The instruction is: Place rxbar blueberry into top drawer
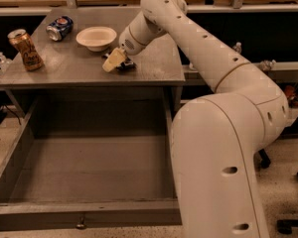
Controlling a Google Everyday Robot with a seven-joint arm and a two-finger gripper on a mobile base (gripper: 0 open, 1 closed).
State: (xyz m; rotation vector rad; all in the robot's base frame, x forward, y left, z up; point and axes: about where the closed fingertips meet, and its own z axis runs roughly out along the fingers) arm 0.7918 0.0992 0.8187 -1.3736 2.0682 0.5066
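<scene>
Camera view.
- Small dark-wrapped rxbar blueberry (126,66): flat on the grey metal desk top (64,68).
- Cream gripper (114,61): down at the bar; whether it grasps, cannot tell.
- Wide grey top drawer (89,162): open below.
- You: confirm the hold, then clear the desk edge before lowering.

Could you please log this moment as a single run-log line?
gripper: down at rxbar blueberry | rxbar blueberry: on desk | top drawer: open, no bar inside
</scene>
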